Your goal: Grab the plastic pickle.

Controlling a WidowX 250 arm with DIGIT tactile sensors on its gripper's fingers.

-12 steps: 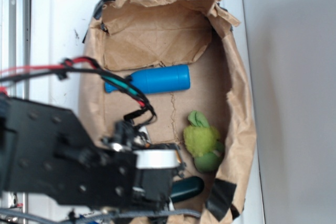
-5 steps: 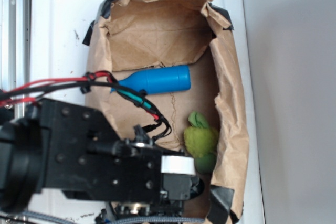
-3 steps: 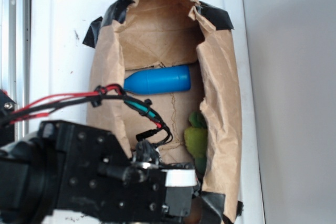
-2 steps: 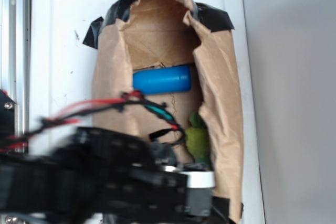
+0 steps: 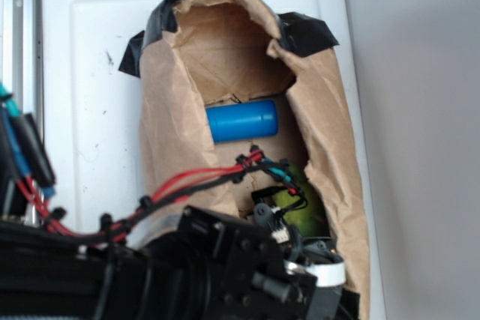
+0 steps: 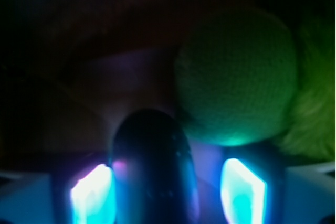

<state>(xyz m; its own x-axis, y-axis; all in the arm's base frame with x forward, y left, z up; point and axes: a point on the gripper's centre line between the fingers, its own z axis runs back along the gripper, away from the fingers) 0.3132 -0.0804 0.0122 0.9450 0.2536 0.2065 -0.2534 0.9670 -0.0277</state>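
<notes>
My gripper (image 6: 167,192) is down inside the brown paper bag (image 5: 330,133), which lies on the white bench (image 5: 90,73). In the wrist view the plastic pickle (image 6: 152,166) lies between my two fingers (image 6: 92,195), its dark rounded end pointing away from me. The left finger lies against its side, while a narrow gap shows on the right, so I cannot tell whether I have clamped it or am merely straddling it. Just beyond and to the right of the pickle sits the fuzzy green plush toy (image 6: 236,82), close to its tip. From outside, my arm (image 5: 225,267) hides the pickle; the blue bottle (image 5: 241,121) lies farther back in the bag.
</notes>
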